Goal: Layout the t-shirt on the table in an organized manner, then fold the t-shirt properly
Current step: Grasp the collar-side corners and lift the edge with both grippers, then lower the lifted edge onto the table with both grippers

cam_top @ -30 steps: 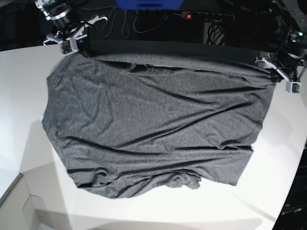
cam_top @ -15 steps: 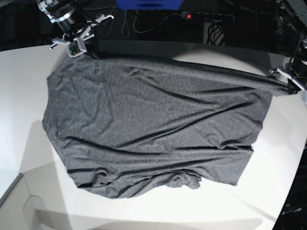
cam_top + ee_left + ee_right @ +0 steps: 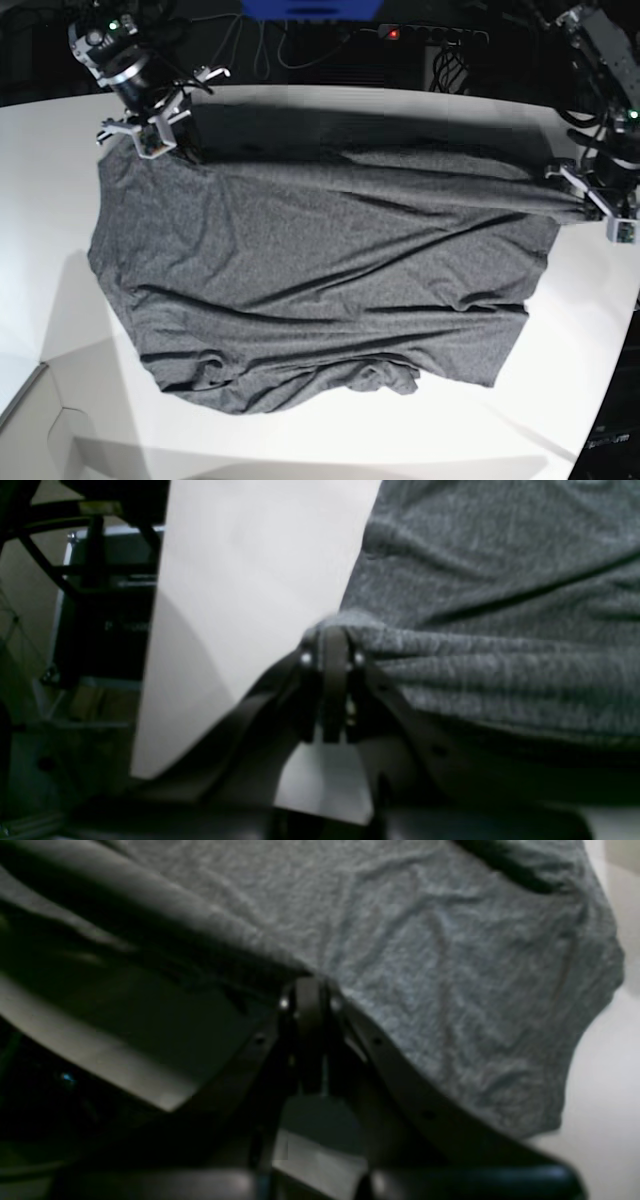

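The dark heather-grey t-shirt (image 3: 320, 290) lies spread across the white table (image 3: 60, 330), with wrinkles near its front edge. Its far edge is lifted and stretched between both grippers. In the base view my right gripper (image 3: 183, 150) is shut on the shirt's far-left corner. My left gripper (image 3: 580, 205) is shut on the far-right corner. The left wrist view shows my left gripper (image 3: 330, 632) with bunched t-shirt (image 3: 500, 605) fabric pinched in its jaws. In the right wrist view my right gripper (image 3: 309, 985) pinches a raised fold of the t-shirt (image 3: 450, 965).
Dark cables and a power strip (image 3: 435, 35) lie beyond the table's far edge. A blue object (image 3: 310, 8) sits at the top centre. The table's curved edge runs along the right side (image 3: 620, 330). A pale box corner (image 3: 30, 420) shows at bottom left.
Both grippers have moved from the table's far edge toward the near side, carrying the shirt's far edge with them. White table now shows behind the shirt.
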{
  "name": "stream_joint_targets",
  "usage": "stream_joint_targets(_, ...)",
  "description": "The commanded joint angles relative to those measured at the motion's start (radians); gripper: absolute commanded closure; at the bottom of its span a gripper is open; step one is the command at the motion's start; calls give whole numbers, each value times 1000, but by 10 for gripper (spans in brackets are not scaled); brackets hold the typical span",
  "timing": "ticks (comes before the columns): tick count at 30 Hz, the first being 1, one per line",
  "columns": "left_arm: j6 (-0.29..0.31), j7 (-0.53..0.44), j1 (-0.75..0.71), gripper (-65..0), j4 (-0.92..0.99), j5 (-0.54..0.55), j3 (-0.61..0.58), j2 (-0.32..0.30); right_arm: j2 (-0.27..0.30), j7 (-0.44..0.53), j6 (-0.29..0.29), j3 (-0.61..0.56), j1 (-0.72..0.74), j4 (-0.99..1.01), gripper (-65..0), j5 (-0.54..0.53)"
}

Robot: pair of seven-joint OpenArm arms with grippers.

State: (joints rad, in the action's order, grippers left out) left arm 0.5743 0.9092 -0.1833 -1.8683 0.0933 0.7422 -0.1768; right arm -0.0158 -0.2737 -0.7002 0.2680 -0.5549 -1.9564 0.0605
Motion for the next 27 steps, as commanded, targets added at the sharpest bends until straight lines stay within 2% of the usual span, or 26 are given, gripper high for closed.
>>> stream_joint_targets(1, -6, -12, 5, 0, -6, -8, -2, -13, 10, 14, 2, 6, 12, -5, 0, -14)
stream_joint_targets(4, -6, -11, 29, 0, 28, -11, -10, -13, 27, -14, 2, 4, 45, 15, 0, -14)
stream_joint_targets(11, -7, -2, 51, 0, 82, -11, -11, -20, 30, -12, 2, 6, 101, 62, 0, -14)
stream_joint_targets(14, -7, -2, 51, 0, 95, -11, -14, -20, 50, -12, 2, 4, 121, 84, 0, -14)
stream_joint_targets(22, -15, 0, 49, -2, 151, -13, -108, -42, 69, -12, 2, 4, 161, 130, 0, -14)
stream_joint_targets(27, -15, 0, 41, -86, 146, -27, -122, -46, 72, -12, 2, 6, 181, 140, 0, -14)
